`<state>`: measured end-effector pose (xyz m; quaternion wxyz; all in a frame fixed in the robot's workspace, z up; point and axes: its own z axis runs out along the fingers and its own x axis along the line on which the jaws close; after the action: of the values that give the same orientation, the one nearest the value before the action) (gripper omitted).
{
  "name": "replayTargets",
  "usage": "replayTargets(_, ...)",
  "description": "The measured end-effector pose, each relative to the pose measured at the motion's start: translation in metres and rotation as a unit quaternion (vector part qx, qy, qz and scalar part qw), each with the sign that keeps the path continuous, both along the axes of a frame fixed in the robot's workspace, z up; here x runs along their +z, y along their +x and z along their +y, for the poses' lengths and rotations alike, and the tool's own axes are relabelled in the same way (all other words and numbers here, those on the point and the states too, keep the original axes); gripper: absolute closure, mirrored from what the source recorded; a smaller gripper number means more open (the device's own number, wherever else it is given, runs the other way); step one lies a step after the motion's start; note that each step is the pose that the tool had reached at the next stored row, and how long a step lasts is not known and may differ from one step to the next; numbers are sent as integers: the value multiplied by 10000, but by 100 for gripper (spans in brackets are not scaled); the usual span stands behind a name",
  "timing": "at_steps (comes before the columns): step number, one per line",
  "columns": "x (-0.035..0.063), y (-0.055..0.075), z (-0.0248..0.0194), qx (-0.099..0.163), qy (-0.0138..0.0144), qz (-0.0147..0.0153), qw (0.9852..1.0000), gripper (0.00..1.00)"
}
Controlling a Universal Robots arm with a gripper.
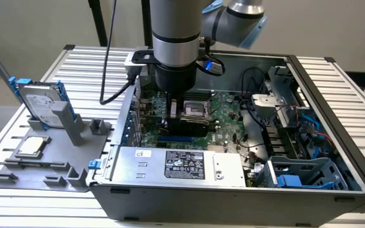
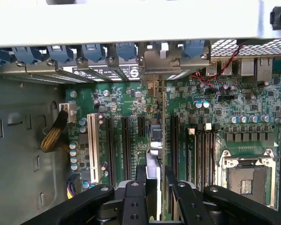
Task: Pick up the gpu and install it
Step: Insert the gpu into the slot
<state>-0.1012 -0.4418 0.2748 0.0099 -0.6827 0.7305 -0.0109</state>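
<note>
Hard drive and CPU chip on grey holder

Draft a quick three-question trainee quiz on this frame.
1. What do the jaws hold? A) thin flat black gpu card B) small square silver CPU chip C) nothing
2. Fill in: the card hangs over the green ____ inside the open grey metal computer case.
3. True or false: the silver hard drive with blue side rails sits inside the case.
Key: 1 A; 2 motherboard; 3 false.
</note>
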Motion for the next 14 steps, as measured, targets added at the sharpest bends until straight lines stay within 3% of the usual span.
replayTargets(14,-39,-30,23,73,1,-5,10000,73)
